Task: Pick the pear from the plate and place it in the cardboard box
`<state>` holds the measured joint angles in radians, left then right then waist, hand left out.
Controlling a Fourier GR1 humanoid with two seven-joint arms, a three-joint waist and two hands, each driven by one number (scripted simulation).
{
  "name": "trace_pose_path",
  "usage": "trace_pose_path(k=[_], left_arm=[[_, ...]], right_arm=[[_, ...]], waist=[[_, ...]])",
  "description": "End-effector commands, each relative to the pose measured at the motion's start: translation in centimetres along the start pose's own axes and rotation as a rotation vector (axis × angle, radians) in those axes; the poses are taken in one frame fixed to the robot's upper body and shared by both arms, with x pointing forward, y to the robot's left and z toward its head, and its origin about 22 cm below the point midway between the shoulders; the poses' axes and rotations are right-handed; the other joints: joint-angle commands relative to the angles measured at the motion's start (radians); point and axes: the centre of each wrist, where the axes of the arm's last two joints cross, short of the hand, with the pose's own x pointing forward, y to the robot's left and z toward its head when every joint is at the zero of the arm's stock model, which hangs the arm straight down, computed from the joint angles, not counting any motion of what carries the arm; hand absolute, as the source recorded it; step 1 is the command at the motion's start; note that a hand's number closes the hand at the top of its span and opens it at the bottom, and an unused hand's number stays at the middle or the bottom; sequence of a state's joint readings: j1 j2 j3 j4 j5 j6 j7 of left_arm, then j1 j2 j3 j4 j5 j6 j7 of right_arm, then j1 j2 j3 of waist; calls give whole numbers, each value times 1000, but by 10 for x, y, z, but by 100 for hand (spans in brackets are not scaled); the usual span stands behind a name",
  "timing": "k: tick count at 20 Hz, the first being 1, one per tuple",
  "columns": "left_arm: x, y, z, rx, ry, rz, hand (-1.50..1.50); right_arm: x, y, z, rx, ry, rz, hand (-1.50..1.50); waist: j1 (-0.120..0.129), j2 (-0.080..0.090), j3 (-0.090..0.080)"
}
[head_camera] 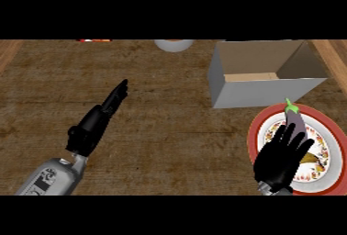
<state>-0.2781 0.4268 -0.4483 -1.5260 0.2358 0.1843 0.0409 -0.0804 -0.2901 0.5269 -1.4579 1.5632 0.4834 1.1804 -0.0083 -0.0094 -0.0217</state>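
A red-rimmed white plate with a patterned centre lies at the right. On it rests a dark purple, elongated fruit with a green stem, more like an eggplant than a pear. My right hand hovers over the plate's left half with fingers straight and spread, its fingertips reaching the purple fruit's near end. A yellow-brown shape peeks out beside those fingers. The open cardboard box stands just beyond the plate. My left hand is at the left, fingers straight, holding nothing.
A white bowl sits at the far edge, left of the box. A small red item shows at the far left edge. Bare wooden counter stretches between the two hands.
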Motion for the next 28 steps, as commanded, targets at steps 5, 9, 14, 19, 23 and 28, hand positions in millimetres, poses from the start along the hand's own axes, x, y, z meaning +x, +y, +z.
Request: trace_pose_path(k=[5, 9, 14, 19, 23, 28], left_arm=[[-11, -3, -8, 10, 10, 9, 0], [-3, -1, 9, 10, 3, -14, 0], [1, -4, -7, 8, -17, 2, 0], [-18, -14, 5, 15, -7, -14, 0], [-2, -5, -5, -2, 15, 4, 0], [-8, 11, -5, 7, 4, -5, 0]], right_arm=[[22, -11, 19, 81, 178, 99, -150], [30, -3, 12, 145, 188, 102, -150], [26, -4, -2, 169, 221, 120, -150], [15, 7, -2, 183, 229, 108, -150], [8, 20, -5, 188, 239, 147, -150], [5, 31, -16, 187, 270, 177, -150]], waist=[[-3, 11, 21], [14, 9, 22], [7, 10, 22], [5, 9, 22], [5, 9, 22], [5, 12, 22]])
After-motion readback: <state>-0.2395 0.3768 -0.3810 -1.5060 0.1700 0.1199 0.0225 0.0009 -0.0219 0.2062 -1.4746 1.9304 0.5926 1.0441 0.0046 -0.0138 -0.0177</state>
